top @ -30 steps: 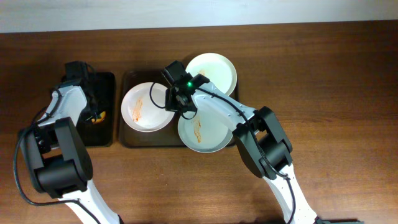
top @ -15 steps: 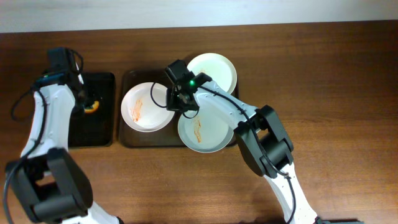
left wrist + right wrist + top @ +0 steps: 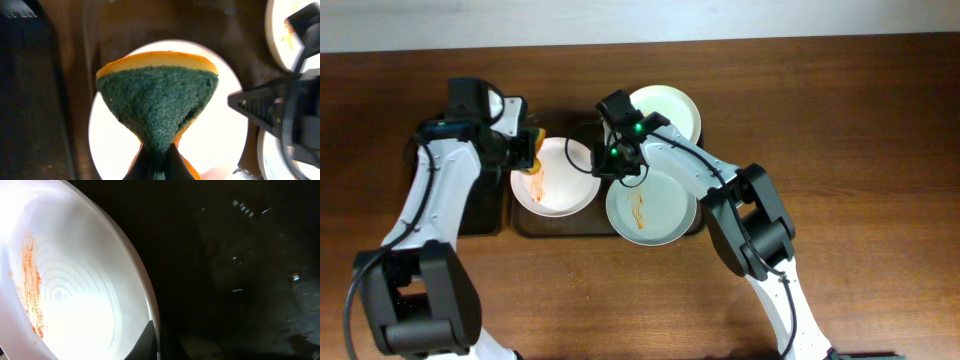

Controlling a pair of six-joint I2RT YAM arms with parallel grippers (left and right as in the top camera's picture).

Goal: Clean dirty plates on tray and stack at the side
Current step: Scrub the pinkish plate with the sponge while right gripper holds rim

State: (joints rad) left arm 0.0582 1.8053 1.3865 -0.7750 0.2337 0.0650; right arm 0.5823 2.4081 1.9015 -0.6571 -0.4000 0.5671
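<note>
Most of the brown tray (image 3: 545, 226) is covered by three plates, so only its left rim, front edge and a dark strip at the back show. The left arm hides much of the black tray (image 3: 488, 210) lying just left of it. The white plate (image 3: 560, 185) sits in the tray's left half, streaked with orange sauce on its left side. A bluish plate (image 3: 650, 205) hangs over the tray's front right corner, and a pale plate (image 3: 665, 110) overhangs the back right corner. The left arm reaches in from the tray's left, elbow out over the table in front of the black tray and wrist turned toward the white plate. The left gripper (image 3: 156, 159) is pinched tight on a sponge (image 3: 157, 95), green scouring face out and orange back above, squeezed to a waist between the fingers. I cannot tell whether the sponge touches the plate. The right arm stretches over the tray from the front right, crossing above the bluish plate. The right gripper (image 3: 612, 168) is at the white plate's right rim. In its wrist view one dark fingertip (image 3: 148, 339) lies against the inside of that rim, while the other is lost in the blackness, so I cannot tell whether the rim is clamped.
</note>
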